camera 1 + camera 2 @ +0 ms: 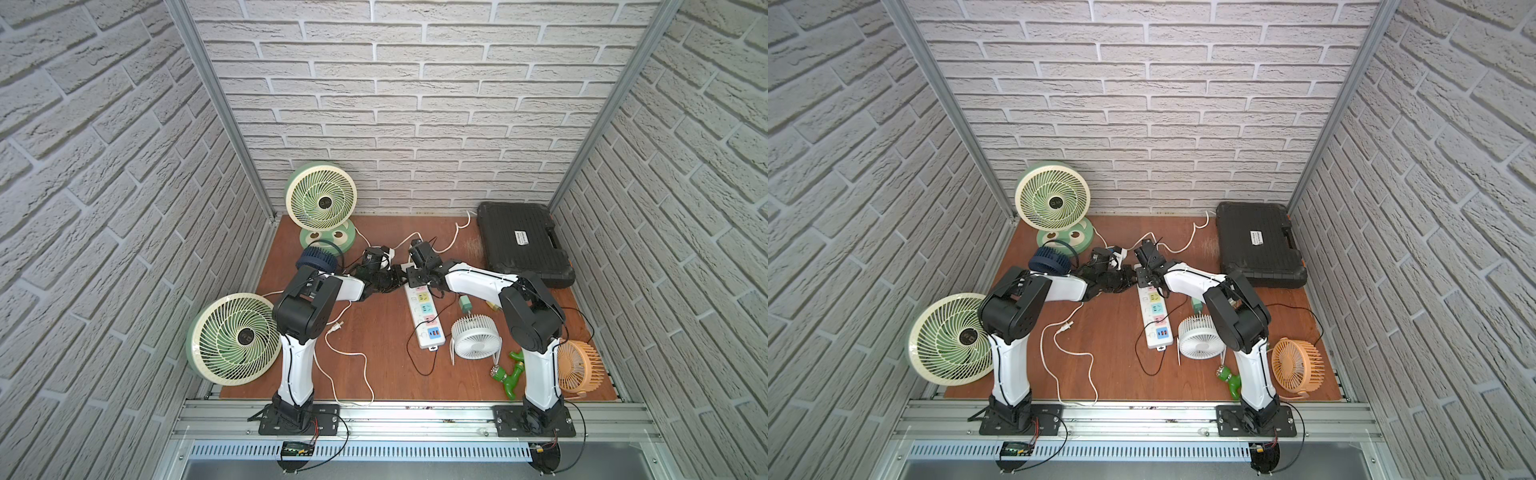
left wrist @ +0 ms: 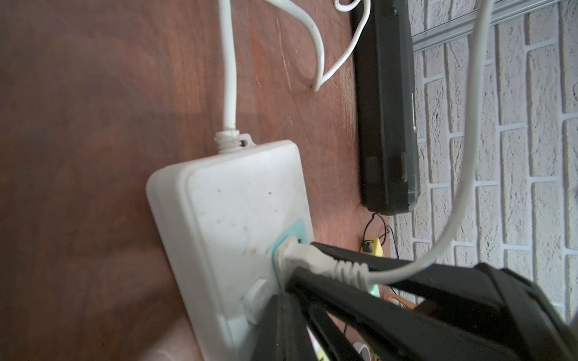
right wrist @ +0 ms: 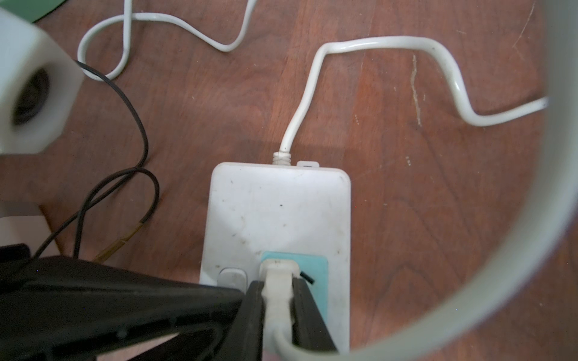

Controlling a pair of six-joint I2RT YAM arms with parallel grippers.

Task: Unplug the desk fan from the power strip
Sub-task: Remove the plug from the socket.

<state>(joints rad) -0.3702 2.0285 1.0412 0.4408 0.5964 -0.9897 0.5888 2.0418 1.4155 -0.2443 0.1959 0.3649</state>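
Observation:
The power strip [image 1: 424,320] [image 1: 1156,316] lies lengthwise in the middle of the wooden table, a long white bar with pastel sockets. A white plug [image 3: 278,275] [image 2: 300,253] sits in the teal socket at the strip's far end [image 3: 278,212]. My right gripper [image 3: 278,290] [image 1: 415,282] is shut on that plug. My left gripper [image 2: 278,300] [image 1: 401,280] is shut, with its tips resting on the strip beside the round switch and holding nothing. The plug's white cord arcs up and out of sight. A green and cream desk fan [image 1: 321,196] stands at the back left, with a white cord leading towards the grippers.
A black tool case [image 1: 523,245] lies at the back right. A white fan [image 1: 476,334], an orange fan [image 1: 579,365] and a green fitting [image 1: 511,374] lie near the right arm. At the left are a navy fan [image 1: 318,259], a large green fan [image 1: 235,336] and a loose plug [image 1: 336,328].

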